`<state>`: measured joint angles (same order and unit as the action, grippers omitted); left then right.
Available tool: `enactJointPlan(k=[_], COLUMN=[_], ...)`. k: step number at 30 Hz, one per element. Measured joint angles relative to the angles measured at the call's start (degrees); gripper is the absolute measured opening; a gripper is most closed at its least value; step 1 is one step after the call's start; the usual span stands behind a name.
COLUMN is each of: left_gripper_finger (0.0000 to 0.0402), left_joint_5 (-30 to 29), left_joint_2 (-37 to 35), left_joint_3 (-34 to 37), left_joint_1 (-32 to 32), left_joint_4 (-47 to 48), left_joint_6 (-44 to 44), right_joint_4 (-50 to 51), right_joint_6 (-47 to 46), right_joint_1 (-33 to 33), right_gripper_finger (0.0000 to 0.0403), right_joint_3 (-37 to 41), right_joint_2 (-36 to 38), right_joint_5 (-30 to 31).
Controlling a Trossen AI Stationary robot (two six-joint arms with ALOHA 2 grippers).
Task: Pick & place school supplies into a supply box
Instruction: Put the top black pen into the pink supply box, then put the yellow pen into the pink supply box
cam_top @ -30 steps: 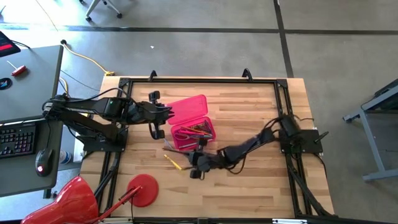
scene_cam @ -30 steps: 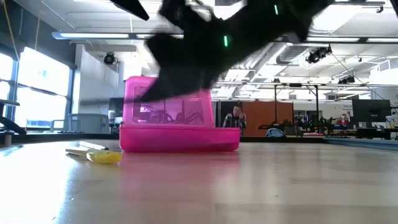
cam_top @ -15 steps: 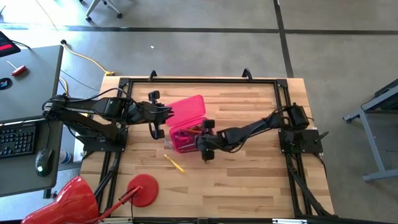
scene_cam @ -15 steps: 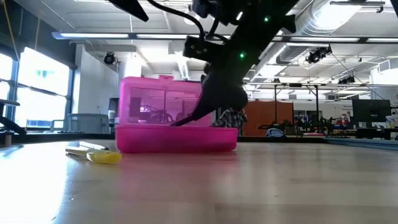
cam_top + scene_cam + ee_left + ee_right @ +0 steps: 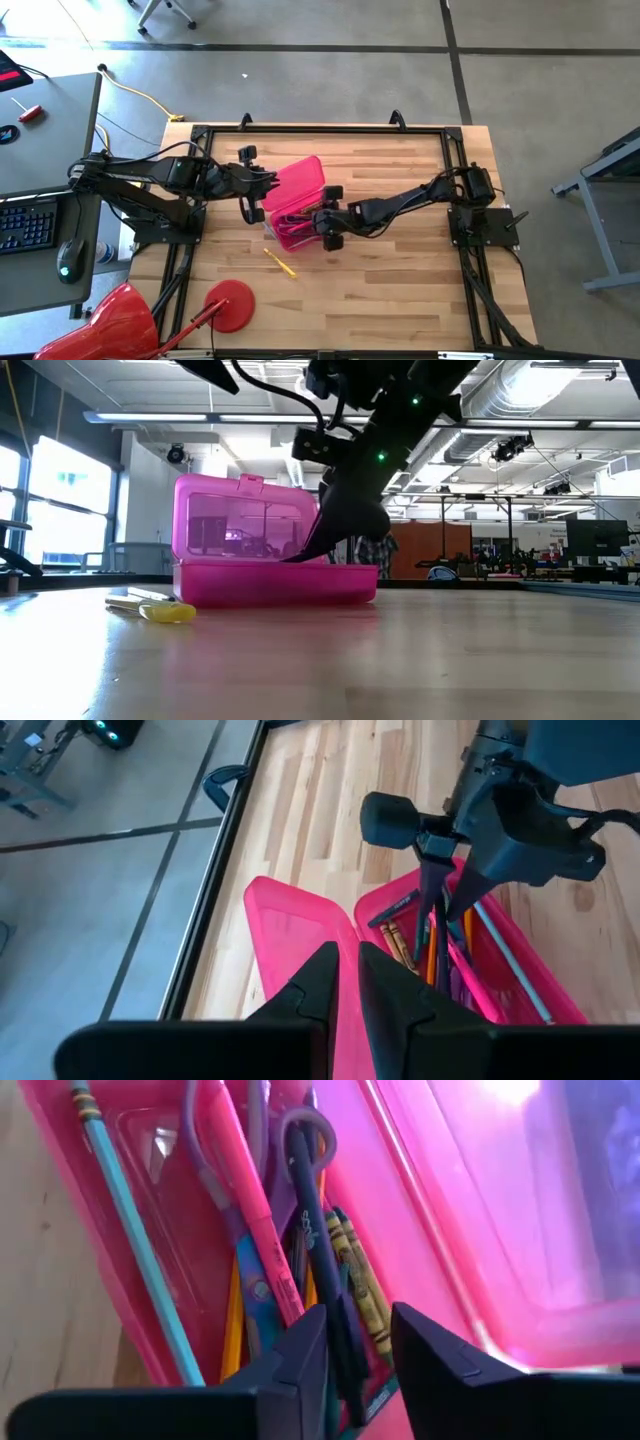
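Pens (image 5: pixel 300 1230) crowd the supply box (image 5: pixel 296 200), right fingers (image 5: pixel 300 1355) parted above them, left fingers slightly parted.

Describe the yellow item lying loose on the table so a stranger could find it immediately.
Start at the pink supply box near the table's middle. Toward the red disc lies one short yellow marker on bare wood. It sits outside the box.
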<state>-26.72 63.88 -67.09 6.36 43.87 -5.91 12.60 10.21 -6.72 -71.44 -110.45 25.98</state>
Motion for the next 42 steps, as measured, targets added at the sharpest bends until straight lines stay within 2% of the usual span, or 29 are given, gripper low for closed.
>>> enactJointPlan(k=[4, 8, 11, 14, 16, 22, 30, 34, 38, 42], left_gripper_finger=[0.0074, 0.0074, 0.0074, 0.0074, 0.0074, 0.0074, 0.0074, 0.0074, 0.0074, 0.0074], left_joint_5=[-0.7, -1.3, -1.3, -1.4, -1.5, -1.5, -1.2, -1.0, -1.0, -1.0], left_joint_2=[0.0, 0.0, 0.0, 0.0, 0.0, 0.0, 0.0, 0.0, 0.0, 0.0], left_joint_3=[0.0, 0.0, 0.0, 0.0, 0.0, 0.0, 0.0, 0.0, 0.0, 0.0], left_joint_1=[0.0, 0.0, 0.0, 0.0, 0.0, 0.0, 0.0, 0.0, 0.0, 0.0], left_joint_4=[0.0, 0.0, 0.1, 0.0, 0.0, 0.0, 0.0, 0.0, 0.0, 0.0], left_joint_6=[0.1, 0.2, 0.2, 0.2, 0.2, 0.2, 0.2, 0.2, 0.2, 0.2], right_joint_4=[-1.9, -5.3, -8.4, -12.0, -13.4, -18.0, -34.4, -36.9, -37.1, -36.0], right_joint_6=[5.8, 6.2, 3.0, -2.0, -5.0, -6.6, -6.8, -6.9, -7.4, -9.7], right_joint_1=[-1.0, -2.5, -3.4, -4.0, -4.5, -6.2, -8.6, -9.4, -9.6, -10.1], right_gripper_finger=[0.0108, 0.0109, 0.0106, 0.0106, 0.0106, 0.0106, 0.0106, 0.0106, 0.0106, 0.0106], right_joint_3=[0.0, 0.0, 0.0, -0.1, -0.2, -0.1, 0.0, 0.0, 0.0, -0.1], right_joint_2=[1.2, 3.6, 5.3, 5.2, 4.1, -1.5, -9.4, -10.7, -10.7, -10.7], right_joint_5=[0.6, -0.1, -6.5, -16.9, -20.2, -19.1, -27.5, -28.4, -27.0, -22.5])
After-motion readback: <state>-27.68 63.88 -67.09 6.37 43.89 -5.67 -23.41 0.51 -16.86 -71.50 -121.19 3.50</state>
